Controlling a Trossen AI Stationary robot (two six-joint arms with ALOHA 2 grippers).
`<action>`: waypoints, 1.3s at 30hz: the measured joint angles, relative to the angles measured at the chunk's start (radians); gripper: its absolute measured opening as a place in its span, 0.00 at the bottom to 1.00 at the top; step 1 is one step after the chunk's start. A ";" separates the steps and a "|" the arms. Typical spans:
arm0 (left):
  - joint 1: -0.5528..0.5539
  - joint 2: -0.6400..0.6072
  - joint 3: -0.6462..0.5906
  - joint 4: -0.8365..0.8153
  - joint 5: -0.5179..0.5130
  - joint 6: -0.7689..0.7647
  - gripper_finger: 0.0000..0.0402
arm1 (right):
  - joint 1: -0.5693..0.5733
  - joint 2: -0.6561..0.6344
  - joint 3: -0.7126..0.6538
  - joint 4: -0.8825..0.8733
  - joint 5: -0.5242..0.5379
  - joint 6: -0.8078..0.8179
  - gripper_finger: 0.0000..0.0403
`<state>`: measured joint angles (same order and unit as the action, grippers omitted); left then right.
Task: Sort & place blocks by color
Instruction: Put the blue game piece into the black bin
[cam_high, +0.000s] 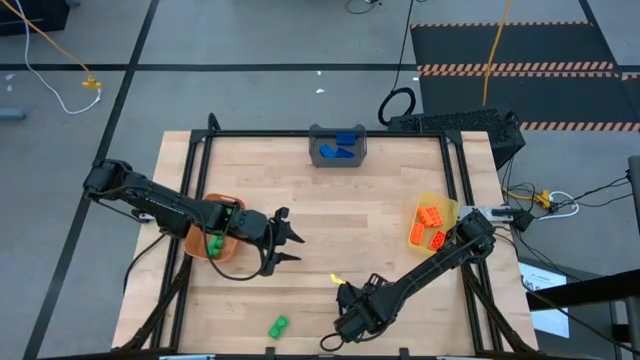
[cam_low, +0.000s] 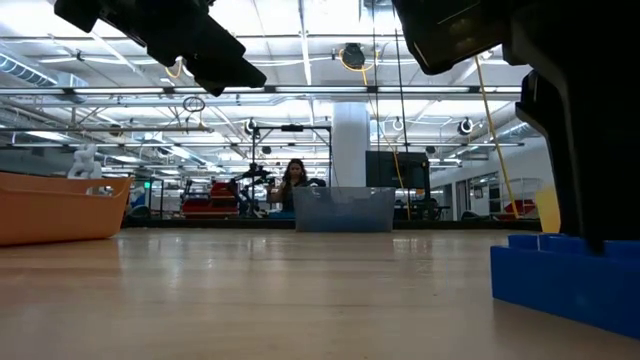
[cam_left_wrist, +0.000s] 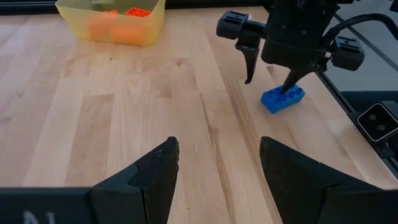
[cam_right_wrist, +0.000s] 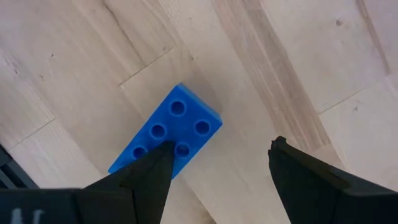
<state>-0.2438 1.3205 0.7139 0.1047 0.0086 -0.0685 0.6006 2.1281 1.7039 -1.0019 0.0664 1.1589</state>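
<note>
Blue brick (cam_right_wrist: 166, 139), studded in two rows, lies flat on the wooden table (cam_right_wrist: 298, 56) under the right gripper (cam_right_wrist: 217, 177), whose claw is spread; left gripper (cam_left_wrist: 214, 177) is spread too.

Twin black robot arms at a workbench.
Both arms (cam_high: 150, 200) were matte black, jointed, cable-trailed, ending in angular two-finger grippers (cam_left_wrist: 214, 174).

— Where's the left arm?
— Stretched in from the left edge, its tool (cam_high: 287, 241) out over the middle of the tabletop (cam_high: 370, 200), fingers spread apart.
— And the right?
— Reaching diagonally toward the near edge, tool (cam_high: 345, 322) pointing down (fingers apart, one tip (cam_left_wrist: 292, 79) lowest), gripping nothing.
</note>
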 joint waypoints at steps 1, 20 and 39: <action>0.000 0.000 0.000 0.000 0.000 0.000 0.56 | 0.000 0.000 0.000 0.000 0.009 0.000 0.61; 0.000 0.000 0.000 -0.001 0.000 0.001 0.56 | -0.064 0.001 0.000 -0.097 0.099 -0.080 0.61; -0.001 0.000 0.000 -0.016 0.000 0.002 0.56 | -0.127 -0.051 -0.003 -0.189 0.246 -0.188 0.61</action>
<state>-0.2443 1.3205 0.7139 0.0887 0.0090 -0.0666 0.4736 2.0775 1.7004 -1.1908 0.3128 0.9711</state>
